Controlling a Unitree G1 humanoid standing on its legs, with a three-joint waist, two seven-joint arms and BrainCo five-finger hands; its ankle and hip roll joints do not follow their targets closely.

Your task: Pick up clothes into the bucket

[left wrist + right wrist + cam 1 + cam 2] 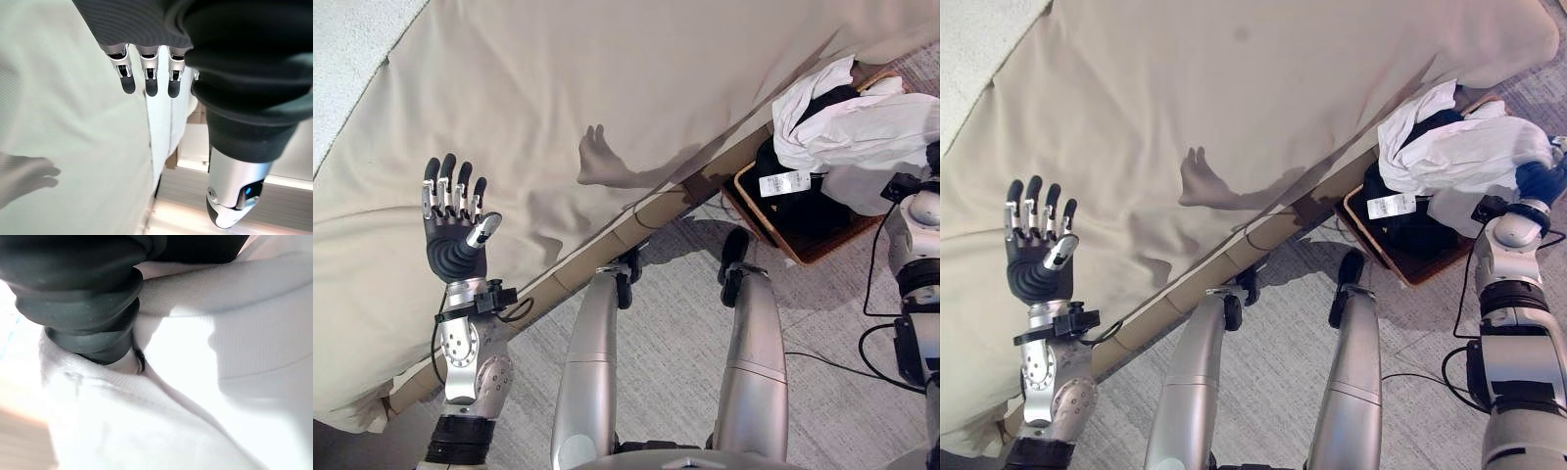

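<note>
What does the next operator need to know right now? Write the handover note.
Left hand: open, fingers straight, raised over the beige bed cover, holding nothing.
Right hand: buried in the white garment; fingers hidden, so its grip cannot be read.
White garment lies heaped on top of the basket on the floor beside the bed, over dark clothes already inside.
Left: confirm the white garment has settled in, then withdraw the right hand.

Bed (607, 88) from 9 to 12 o'clock, basket (798, 245) on floor (832, 333) at 2 o'clock, clothes (862, 132) heaped in basket, left hand (455, 230) over bed at 9 o'clock
</note>
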